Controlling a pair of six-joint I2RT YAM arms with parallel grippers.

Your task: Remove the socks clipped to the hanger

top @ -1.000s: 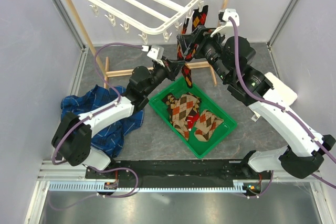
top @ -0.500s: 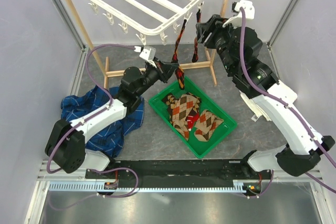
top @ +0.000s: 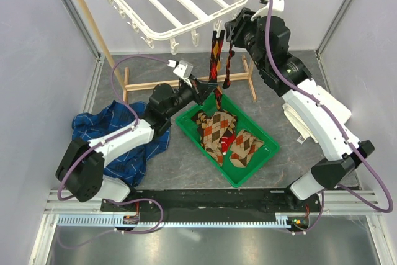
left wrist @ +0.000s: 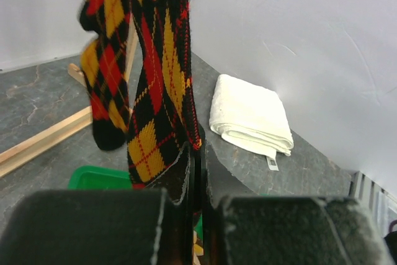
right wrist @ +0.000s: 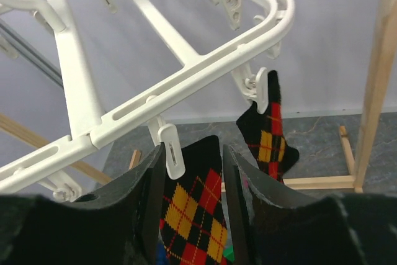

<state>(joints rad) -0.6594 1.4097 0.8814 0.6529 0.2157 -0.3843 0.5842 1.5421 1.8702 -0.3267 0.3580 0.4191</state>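
Right wrist view: right hand (right wrist: 193, 169) half spread, fingers either side of a sock (right wrist: 192, 215) at its top, just below its clip (right wrist: 169, 153) on the hanger (right wrist: 186, 85). No squeeze visible. Second sock (right wrist: 267, 128) hangs beyond, to this hand's right, on its own clip. Both hang with long axis vertical, tops up at the frame.

Left hand (left wrist: 195, 162) pressed together, pinching a sock by its lower end, well above the tray (top: 205, 151).

Right hand is nearer the clip, so release looks like its job: the clip sits just above-left of its fingers.

Tray holds loose socks (top: 217, 130), brown-tan argyle plus something red.
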